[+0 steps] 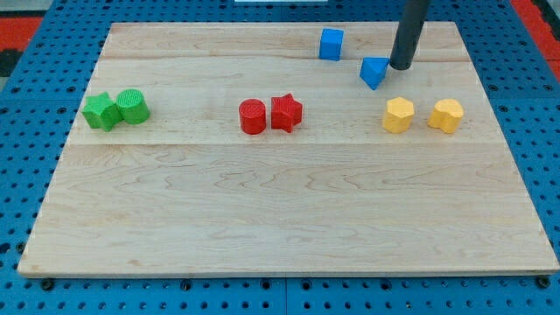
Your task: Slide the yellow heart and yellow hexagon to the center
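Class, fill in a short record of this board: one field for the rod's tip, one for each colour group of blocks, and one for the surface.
tip: my tip sits at the view's top right, just right of the blue triangular block, close to touching it
blue: blue cube up and left of that
yellow: yellow hexagon left of yellow heart, small gap, below the tip
red: red cylinder touching red star, centre
green: green star touching green cylinder, left
surface: wooden board

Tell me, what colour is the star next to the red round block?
Red star, seen in the camera view.
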